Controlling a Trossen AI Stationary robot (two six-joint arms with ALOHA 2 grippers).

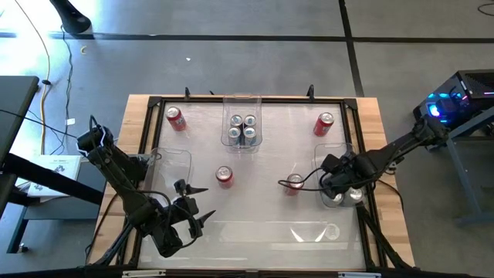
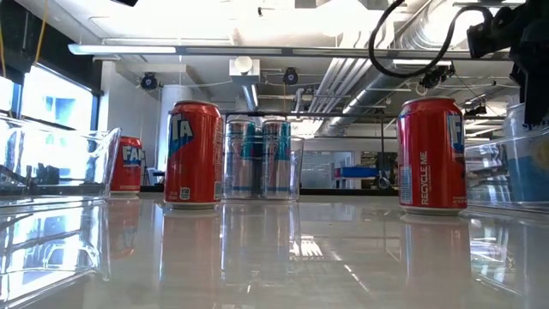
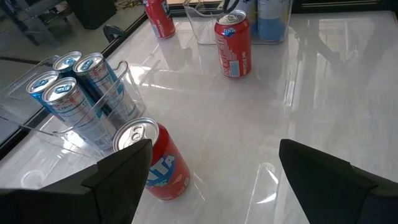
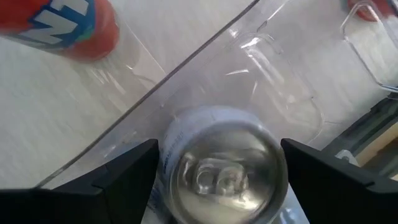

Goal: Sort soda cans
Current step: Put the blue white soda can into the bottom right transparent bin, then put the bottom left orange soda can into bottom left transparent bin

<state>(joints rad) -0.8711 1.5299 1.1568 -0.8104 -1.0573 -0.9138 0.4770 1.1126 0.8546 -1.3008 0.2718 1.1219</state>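
Observation:
Four red soda cans stand upright on the glossy table: one far left (image 1: 176, 117), one far right (image 1: 324, 123), one mid-table (image 1: 225, 177) and one beside the right bin (image 1: 294, 184). Several silver-blue cans (image 1: 241, 130) stand in the clear centre bin (image 1: 241, 99). My right gripper (image 1: 333, 188) is open over the clear right bin (image 1: 345, 148). Its fingers stand on either side of a silver can's top (image 4: 224, 165) without touching it that I can see. A second silver can (image 1: 356, 195) stands next to it. My left gripper (image 1: 193, 210) is open and empty near the front left, facing the mid-table red can (image 3: 155, 163).
An empty clear bin (image 1: 171, 154) stands at the left, just beyond my left gripper. A black frame (image 1: 154, 104) borders the table top. The low view shows three red cans (image 2: 193, 154) (image 2: 431, 154), with the clear bin of silver cans between two of them.

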